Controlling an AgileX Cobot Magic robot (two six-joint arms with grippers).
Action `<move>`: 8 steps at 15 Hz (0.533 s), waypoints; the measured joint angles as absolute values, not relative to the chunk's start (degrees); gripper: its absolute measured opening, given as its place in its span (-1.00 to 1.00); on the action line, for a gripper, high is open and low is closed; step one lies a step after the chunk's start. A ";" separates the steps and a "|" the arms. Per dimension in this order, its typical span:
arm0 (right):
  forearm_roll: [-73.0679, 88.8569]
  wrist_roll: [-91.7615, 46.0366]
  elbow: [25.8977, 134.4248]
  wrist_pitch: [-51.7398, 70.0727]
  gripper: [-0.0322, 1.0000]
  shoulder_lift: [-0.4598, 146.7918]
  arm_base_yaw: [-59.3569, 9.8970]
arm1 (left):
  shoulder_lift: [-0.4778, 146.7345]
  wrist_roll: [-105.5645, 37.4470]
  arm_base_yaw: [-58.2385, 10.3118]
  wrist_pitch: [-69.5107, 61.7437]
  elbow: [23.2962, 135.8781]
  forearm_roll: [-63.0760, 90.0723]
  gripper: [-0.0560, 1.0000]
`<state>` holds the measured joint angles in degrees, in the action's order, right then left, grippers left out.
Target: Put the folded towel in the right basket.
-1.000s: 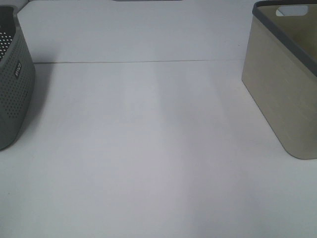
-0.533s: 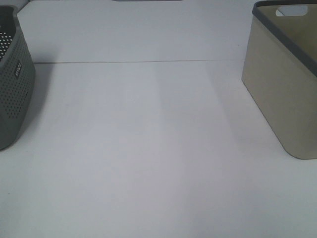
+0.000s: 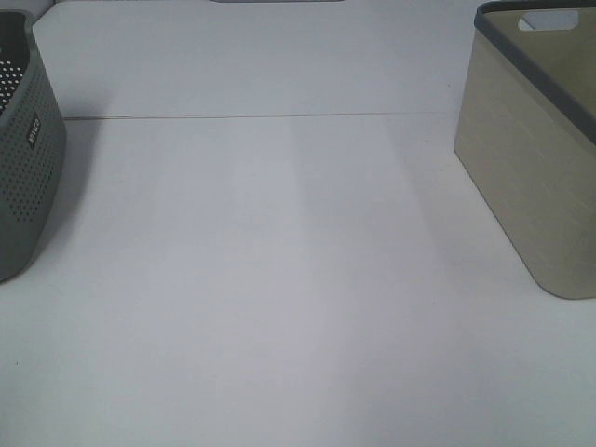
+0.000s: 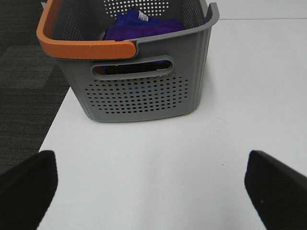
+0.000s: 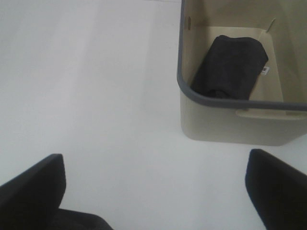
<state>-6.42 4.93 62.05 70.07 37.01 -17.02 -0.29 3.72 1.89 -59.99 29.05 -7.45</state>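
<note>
High view: showed a white table with a grey perforated basket at the left edge and the tan bin at the right edge, well apart. Showed the bin's dark rim and cut-out handle, but not its floor. Showed neither arm.

Left wrist view: looked at the grey basket, standing on the table close to its edge, with an orange handle across the near rim and a purple cloth inside. Caught the left gripper only as two dark fingers at the frame's lower corners, spread wide and holding nothing.

Right wrist view: looked down into the bin, where the towel lay folded on the floor, white tag at one edge. Caught the right gripper with fingers far apart, empty, above the bare table beside the bin.
</note>
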 joint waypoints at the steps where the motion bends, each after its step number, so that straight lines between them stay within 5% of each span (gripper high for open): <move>1: -6.42 3.32 58.61 70.13 0.95 32.66 -17.02 | -0.29 3.72 1.89 -59.99 29.05 -7.45 0.98; 8: 3.72 -4.41 36.90 64.57 0.95 6.99 -17.48 | -0.29 3.72 1.89 -59.99 29.05 -7.45 0.98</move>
<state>3.72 -4.41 36.90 64.57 6.99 -17.48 -0.29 3.72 1.89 -59.99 29.05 -7.45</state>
